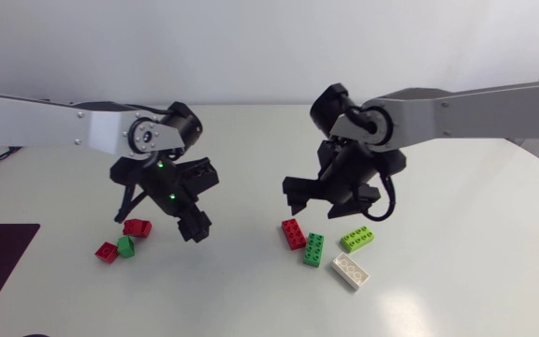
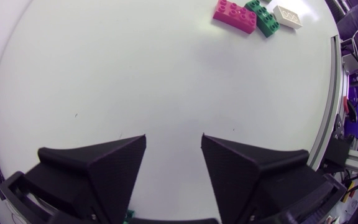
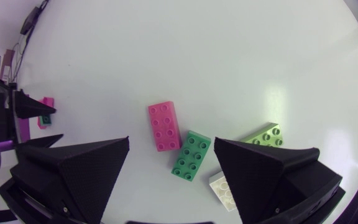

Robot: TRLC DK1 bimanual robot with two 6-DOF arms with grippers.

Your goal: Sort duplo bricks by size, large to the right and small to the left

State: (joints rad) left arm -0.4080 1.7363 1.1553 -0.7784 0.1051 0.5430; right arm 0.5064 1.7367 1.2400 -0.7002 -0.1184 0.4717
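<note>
Right under the left pincer (image 2: 173,140) only a sliver of a small green brick (image 2: 129,214) shows beside one finger; the pincer's own body hides the rest. This pincer stands wide, its two fingers well apart over bare worktop (image 2: 104,74), with nothing between them and nothing gripped. Seen from above, the small green brick lies just beside the left pincer. A small red brick (image 1: 107,251) is right next to it and a second small red brick (image 1: 138,227) is near both. Whether these three touch one another is hard to make out.

The right pincer (image 3: 171,142) is also wide and holds nothing. A long red brick (image 3: 165,126) lies flat in the gap between its fingers and just ahead of them. A long green brick (image 3: 191,155) sits slanted just beside it, closer to one finger. That same finger covers part of a white brick (image 3: 222,190) and part of a lime brick (image 3: 266,134), so only one end of each can be seen. From above, all four long bricks lie close together beneath and just beyond the right pincer.

Far ahead of the left pincer, the long red brick, the long green brick and the white brick lie in a row; the green one is cut off at its far end. Far beyond the right pincer, the small bricks are tiny specks next to the left pincer.
</note>
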